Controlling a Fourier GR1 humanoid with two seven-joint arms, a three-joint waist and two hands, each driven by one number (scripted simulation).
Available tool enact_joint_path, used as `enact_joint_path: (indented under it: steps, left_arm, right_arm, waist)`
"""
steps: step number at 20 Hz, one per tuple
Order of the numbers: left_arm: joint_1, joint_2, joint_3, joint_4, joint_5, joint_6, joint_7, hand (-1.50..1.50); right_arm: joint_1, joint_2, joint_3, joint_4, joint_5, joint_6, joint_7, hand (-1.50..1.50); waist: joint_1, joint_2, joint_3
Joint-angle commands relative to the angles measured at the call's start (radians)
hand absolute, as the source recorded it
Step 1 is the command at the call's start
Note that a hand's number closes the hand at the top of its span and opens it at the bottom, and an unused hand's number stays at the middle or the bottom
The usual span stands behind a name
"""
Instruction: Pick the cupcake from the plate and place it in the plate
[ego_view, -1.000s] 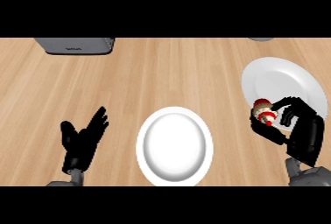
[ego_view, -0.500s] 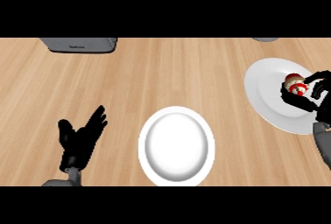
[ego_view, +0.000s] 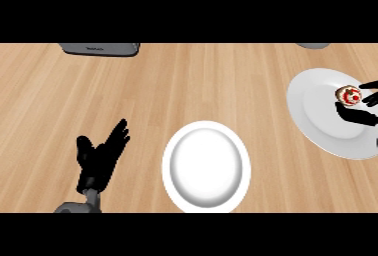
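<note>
Black right hand cut off at 3 o'clock, fingers curled round cupcake over far plate | centre plate held nothing | left hand open on worktop, 8 o'clock

Two plates on the counter

One plate lies near the front middle; the other plate sits far right, cupcake on it. A grey appliance stands back left.
</note>
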Motion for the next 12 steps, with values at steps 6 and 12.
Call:
enact_joint_path:
  steps: [6, 12]
  left_arm:
    - [-0.015, -0.001, -0.009, -0.022, 0.003, -0.006, 0.043, 0.0]
    - [-0.008, -0.005, 0.001, 0.006, -0.003, -0.003, -0.001, 0.0]
  right_arm:
    - [-0.122, 0.014, -0.035, 0.24, -0.016, 0.203, -0.122, -1.5]
    - [-0.145, 0.008, -0.193, 0.227, -0.166, 0.29, -0.302, -1.5]
  waist:
    - [0.019, 0.007, 0.005]
    - [-0.003, 0.004, 0.006]
